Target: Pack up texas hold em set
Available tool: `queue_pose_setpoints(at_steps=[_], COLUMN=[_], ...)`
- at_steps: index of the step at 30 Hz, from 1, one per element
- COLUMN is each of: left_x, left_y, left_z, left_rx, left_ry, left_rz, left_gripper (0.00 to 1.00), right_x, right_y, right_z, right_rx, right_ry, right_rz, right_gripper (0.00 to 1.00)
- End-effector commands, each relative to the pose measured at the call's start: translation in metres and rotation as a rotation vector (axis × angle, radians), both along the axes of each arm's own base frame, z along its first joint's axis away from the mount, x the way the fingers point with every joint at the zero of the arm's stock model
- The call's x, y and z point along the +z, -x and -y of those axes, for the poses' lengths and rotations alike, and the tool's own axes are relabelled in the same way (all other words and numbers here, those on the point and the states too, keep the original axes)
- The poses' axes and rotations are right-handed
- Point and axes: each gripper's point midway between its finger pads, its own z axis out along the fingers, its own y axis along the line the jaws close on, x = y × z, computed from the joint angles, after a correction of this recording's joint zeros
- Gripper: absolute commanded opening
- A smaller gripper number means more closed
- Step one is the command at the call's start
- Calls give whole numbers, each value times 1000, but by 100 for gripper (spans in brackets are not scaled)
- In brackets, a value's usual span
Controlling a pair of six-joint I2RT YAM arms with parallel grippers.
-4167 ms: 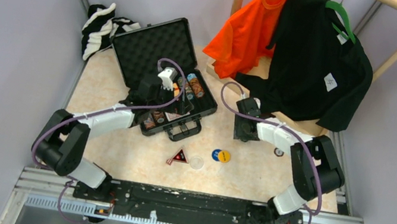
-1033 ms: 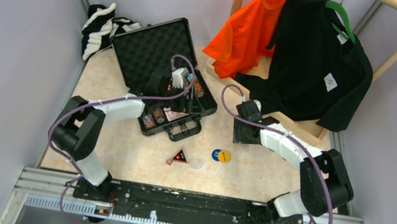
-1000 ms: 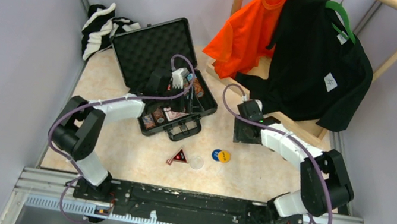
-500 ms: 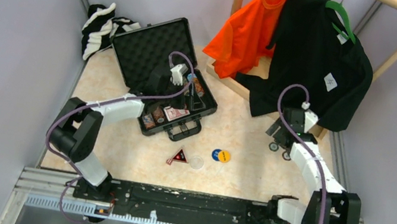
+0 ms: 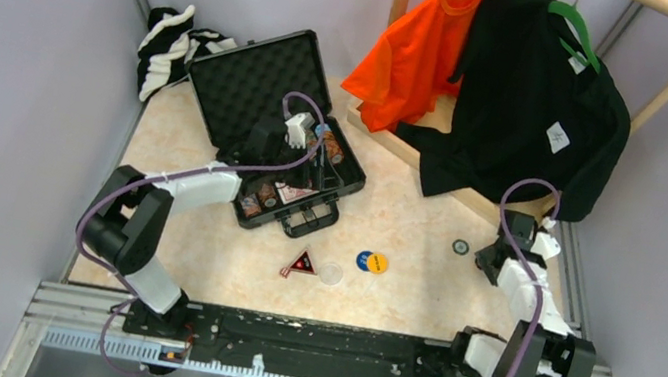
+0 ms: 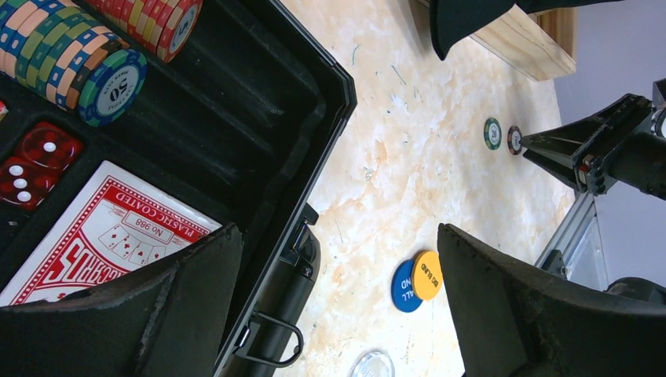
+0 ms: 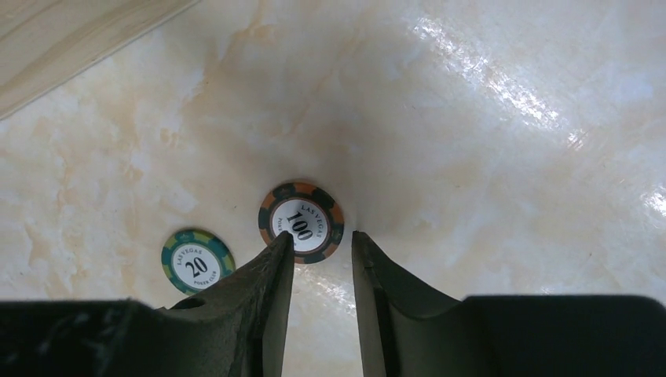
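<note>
fetching strays: setting right gripper [image 7: 320,236], narrowly apart, at 6 o'clock of 100 chip [image 7: 301,222]; hovering left gripper [image 6: 338,232], wide apart, over briefcase [image 6: 314,118]. next: straddle, pinch chip.

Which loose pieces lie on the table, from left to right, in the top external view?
black-red triangle → clear disc → blue disc → yellow disc → green chip

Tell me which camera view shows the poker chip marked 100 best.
The right wrist view: the 100 chip lies flat at the tips of the right gripper, print readable. The left wrist view shows it small and distant. The top view does not show it clearly.
</note>
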Motion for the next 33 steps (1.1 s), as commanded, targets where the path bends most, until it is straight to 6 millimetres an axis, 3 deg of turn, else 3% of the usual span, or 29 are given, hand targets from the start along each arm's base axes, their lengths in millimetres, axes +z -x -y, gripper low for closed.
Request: queue_pose_setpoints(at_steps=[1,6,13,19,33], left_x=[14,13,12,13,10], left_y=[2,3,2,2,1], left_z=[4,3,2,1,-5], left_rx=[-28,-28,-27,-21,-2], left_ry=[23,19,11,3,-19], left_rz=[51,53,53,62,64], left_gripper=[99,99,99,99,99], right_x=[2,-11,-23,-23,-34], right_y=[-14,-21,-29,-29,-31], right_z=[6,4,-7,-39,-107], right_rx=[-9,24,119,254,443], right_ry=[17,0,-45,-57,-162], right_rz=[39,-3,-23,-45,-74], right_gripper=[33,39,20,9,12])
